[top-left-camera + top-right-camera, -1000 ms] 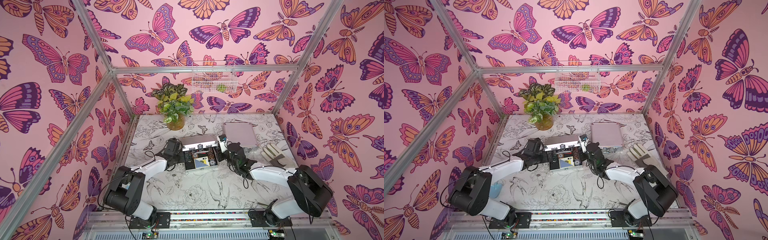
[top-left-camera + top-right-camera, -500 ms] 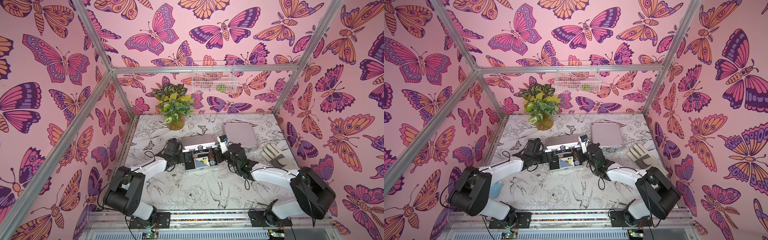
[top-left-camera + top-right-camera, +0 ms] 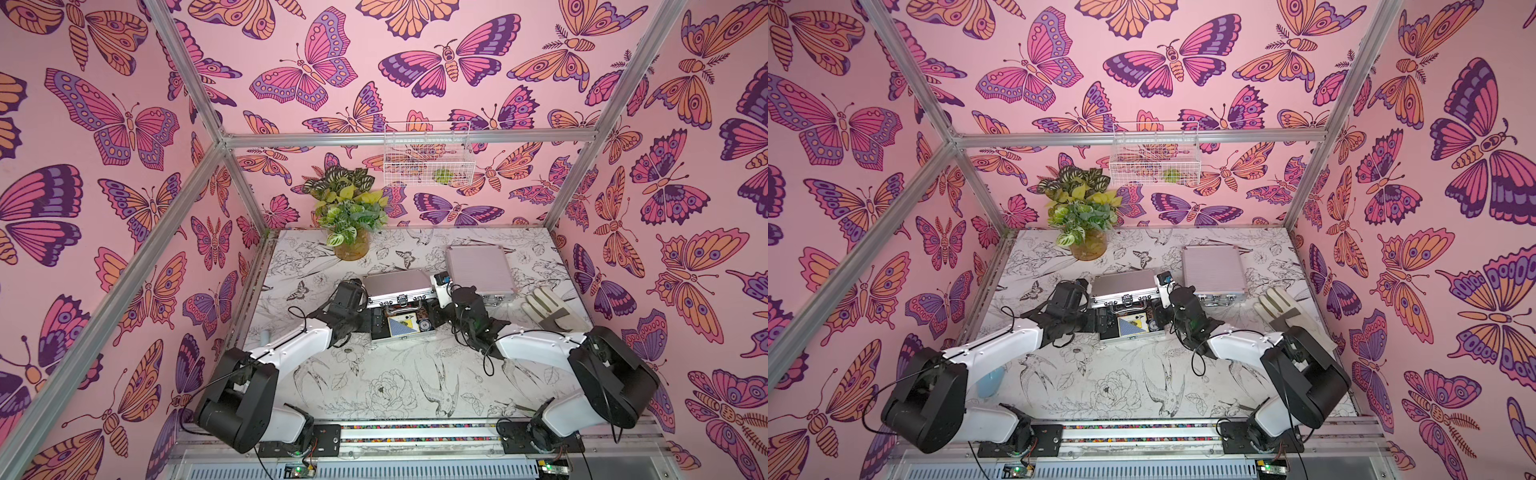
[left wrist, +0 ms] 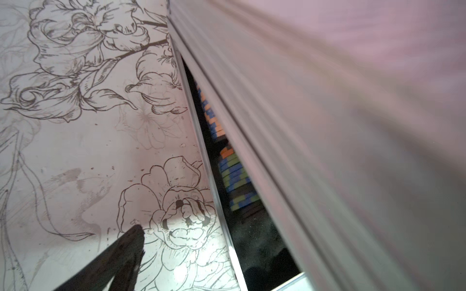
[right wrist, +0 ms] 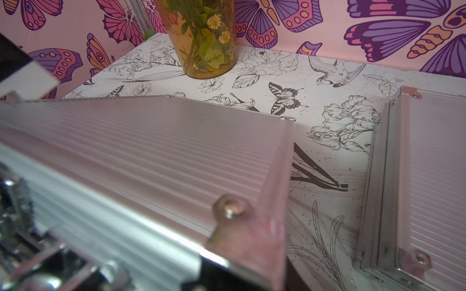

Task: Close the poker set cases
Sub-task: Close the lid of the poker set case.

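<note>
One of the poker set cases point(image 3: 397, 284) stands open mid-table, its ribbed silver lid tilted forward over a black-lined base point(image 3: 380, 328) that holds playing cards point(image 3: 401, 326). Stacked chips point(image 4: 232, 171) show through the gap in the left wrist view. The second case point(image 3: 478, 268) lies shut to the back right. My left gripper point(image 3: 362, 303) is at the lid's left end and open. One black finger point(image 4: 126, 249) shows over the table, and the lid hides the rest. My right gripper point(image 3: 439, 291) is at the lid's right end. The lid corner point(image 5: 239, 226) fills its view and hides the fingers.
A potted plant in an amber vase point(image 3: 351, 247) stands at the back left of the table. A white work glove point(image 3: 548, 309) lies to the right of the shut case. A wire basket point(image 3: 426, 156) hangs on the back wall.
The open case's lid leans slightly further forward over its base. Both arms have hardly shifted.
</note>
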You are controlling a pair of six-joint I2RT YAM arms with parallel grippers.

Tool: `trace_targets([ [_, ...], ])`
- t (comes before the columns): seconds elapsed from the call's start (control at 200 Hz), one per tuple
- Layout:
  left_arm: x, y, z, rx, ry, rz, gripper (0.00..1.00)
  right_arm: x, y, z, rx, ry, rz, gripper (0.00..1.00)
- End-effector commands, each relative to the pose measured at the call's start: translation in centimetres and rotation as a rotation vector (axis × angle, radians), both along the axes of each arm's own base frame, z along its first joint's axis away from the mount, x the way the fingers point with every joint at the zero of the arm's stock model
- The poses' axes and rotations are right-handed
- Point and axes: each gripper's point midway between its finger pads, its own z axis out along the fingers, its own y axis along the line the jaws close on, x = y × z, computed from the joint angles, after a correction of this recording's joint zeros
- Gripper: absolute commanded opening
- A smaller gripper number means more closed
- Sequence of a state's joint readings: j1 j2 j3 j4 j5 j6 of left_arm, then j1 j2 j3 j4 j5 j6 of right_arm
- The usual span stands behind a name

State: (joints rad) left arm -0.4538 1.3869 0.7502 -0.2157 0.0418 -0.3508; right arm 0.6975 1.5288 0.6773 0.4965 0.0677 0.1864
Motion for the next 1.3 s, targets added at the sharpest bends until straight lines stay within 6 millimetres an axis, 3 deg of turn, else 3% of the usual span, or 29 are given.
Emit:
trace_targets([
  [0.0, -1.2, -1.7, 1.8, 0.007, -0.008, -0.132, 1.00, 0.7, 0.8, 1.0, 0.006, -0.019, -0.002, 0.41],
  [0.22, -2.3, -2.6, 3.9, -0.021, -0.041, -0.193, 1.00, 0.9, 0.6, 0.4, -0.010, -0.013, -0.015, 0.41],
  [0.255, -2.4, -2.7, 5.4, -0.045, -0.082, -0.202, 1.00, 0.9, 0.6, 0.3, -0.010, -0.012, -0.014, 0.42],
  [0.651, -4.0, -3.4, 9.4, -0.127, -0.186, -0.279, 1.00, 0.9, 0.5, 0.1, -0.012, -0.005, -0.023, 0.42],
  [1.147, -0.4, -4.5, 14.9, -0.167, -0.360, -0.235, 1.00, -1.3, -0.3, -2.3, -0.057, 0.052, 0.029, 0.43],
  [1.297, 1.1, -5.0, 15.0, -0.149, -0.362, -0.228, 1.00, -2.0, -0.3, -2.6, -0.039, 0.082, 0.048, 0.43],
])
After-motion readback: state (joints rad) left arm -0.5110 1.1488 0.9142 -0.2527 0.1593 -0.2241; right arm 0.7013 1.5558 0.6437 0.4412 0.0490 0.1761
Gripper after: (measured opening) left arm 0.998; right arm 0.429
